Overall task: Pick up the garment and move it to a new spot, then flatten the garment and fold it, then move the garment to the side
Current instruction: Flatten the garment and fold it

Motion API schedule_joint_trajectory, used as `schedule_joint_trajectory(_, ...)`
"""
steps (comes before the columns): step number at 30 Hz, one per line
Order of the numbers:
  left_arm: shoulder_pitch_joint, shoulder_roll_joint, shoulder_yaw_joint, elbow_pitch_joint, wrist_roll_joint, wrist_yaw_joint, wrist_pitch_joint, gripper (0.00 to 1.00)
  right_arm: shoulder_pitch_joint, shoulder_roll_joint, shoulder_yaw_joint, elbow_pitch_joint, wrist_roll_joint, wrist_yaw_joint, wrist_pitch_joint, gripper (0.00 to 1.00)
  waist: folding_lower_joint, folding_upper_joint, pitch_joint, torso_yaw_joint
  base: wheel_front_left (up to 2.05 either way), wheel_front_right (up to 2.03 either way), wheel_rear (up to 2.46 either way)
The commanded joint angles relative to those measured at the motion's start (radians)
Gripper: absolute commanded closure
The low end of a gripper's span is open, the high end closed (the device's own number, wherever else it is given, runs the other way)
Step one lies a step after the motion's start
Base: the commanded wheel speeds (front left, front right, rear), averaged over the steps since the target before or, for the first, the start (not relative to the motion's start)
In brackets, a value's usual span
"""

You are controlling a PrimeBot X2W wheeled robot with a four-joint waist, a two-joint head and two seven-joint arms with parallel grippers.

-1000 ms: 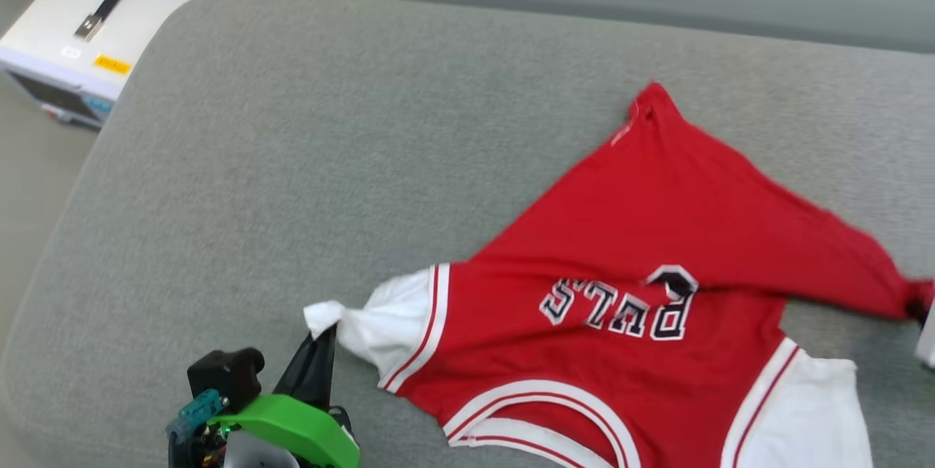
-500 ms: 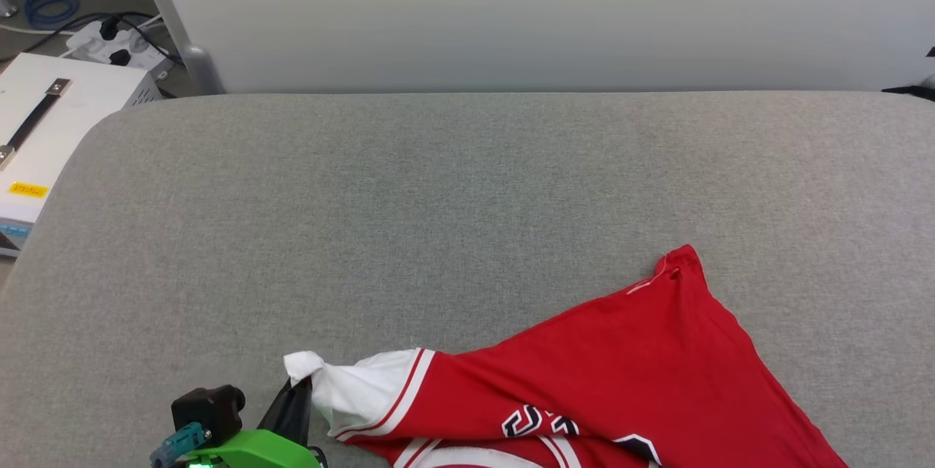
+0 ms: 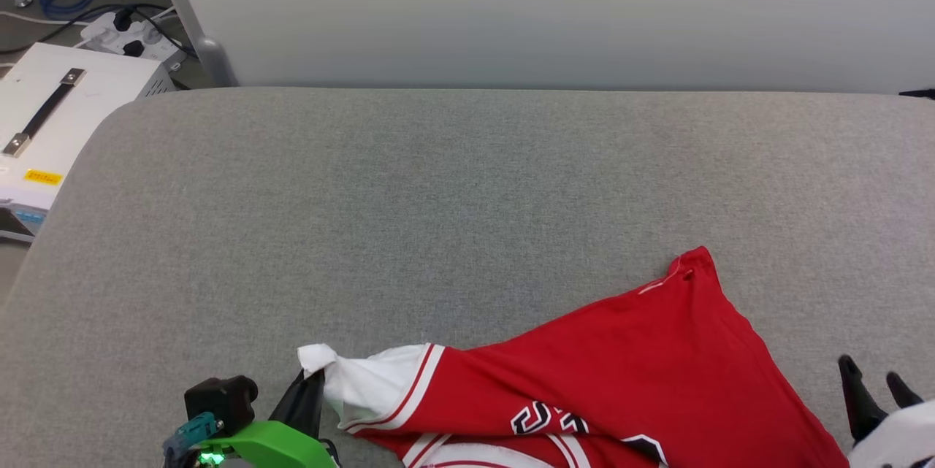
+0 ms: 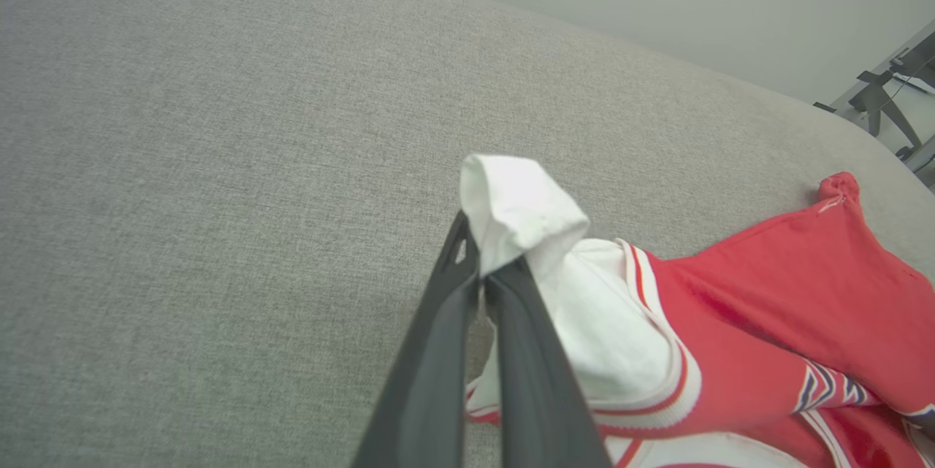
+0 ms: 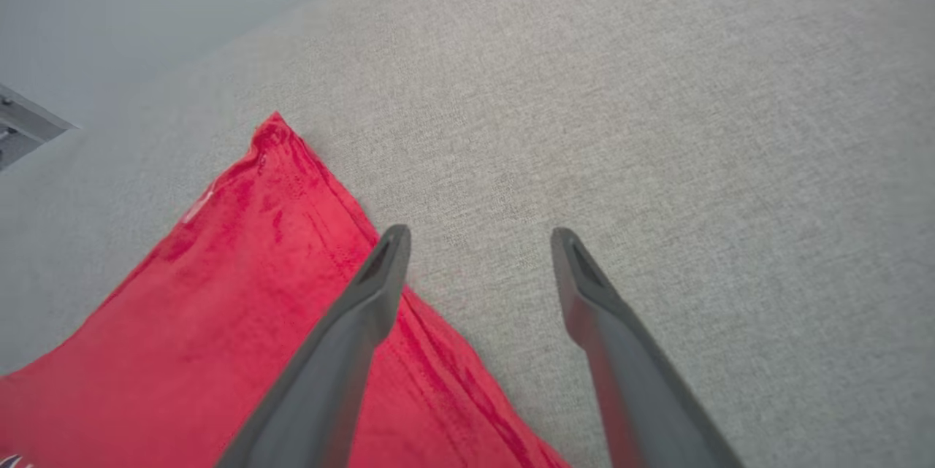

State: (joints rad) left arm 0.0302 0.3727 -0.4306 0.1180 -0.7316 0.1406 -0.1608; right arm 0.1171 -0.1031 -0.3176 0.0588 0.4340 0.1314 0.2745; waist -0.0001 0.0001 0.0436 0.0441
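Note:
The garment (image 3: 621, 358), a red shirt with white sleeves and striped trim, lies crumpled at the near edge of the grey cushion (image 3: 438, 198); part of its black lettering shows. My left gripper (image 3: 315, 379) is shut on the tip of a white sleeve (image 4: 518, 198), which bunches above the closed fingers (image 4: 438, 351). My right gripper (image 3: 869, 373) stands open at the lower right, beside the garment's red edge. In the right wrist view the right gripper (image 5: 478, 238) has its left finger over the garment (image 5: 219, 293) and its right finger over bare cushion, with nothing between them.
A white box (image 3: 51, 110) with a black handle stands on the floor past the cushion's left edge, near a power strip (image 3: 131, 37) and cables. A pale wall panel (image 3: 555, 8) runs behind the cushion. Bare grey fabric stretches beyond the garment.
The head camera has tilted up, so the garment sits lower in view. My right gripper has opened and now shows free beside the red cloth. The left gripper still holds the sleeve.

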Motion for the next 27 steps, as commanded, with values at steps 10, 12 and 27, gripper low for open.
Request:
schedule_joint_trajectory(10, -0.119, -0.024, -0.027, 0.02, 0.023, -0.038, -0.015, 1.0, -0.283, -0.171, 0.224, 0.166, 0.046, -0.001, 0.135, 0.0, 0.0001, -0.0001, 0.084, 0.074, 0.0, 0.0, 0.0)
schedule_joint_trajectory(12, -0.136, -0.028, -0.034, 0.019, 0.03, -0.043, -0.018, 1.0, -0.337, -0.209, 0.263, 0.191, 0.058, -0.001, 0.222, 0.0, 0.0001, -0.0001, 0.097, 0.086, 0.0, 0.0, 0.0)
schedule_joint_trajectory(27, -0.238, -0.065, -0.069, 0.051, 0.051, -0.089, -0.043, 1.0, -0.563, -0.306, 0.5, 0.349, 0.126, -0.001, 0.518, 0.0, 0.0001, -0.0001, 0.21, 0.158, 0.0, 0.0, 0.0)
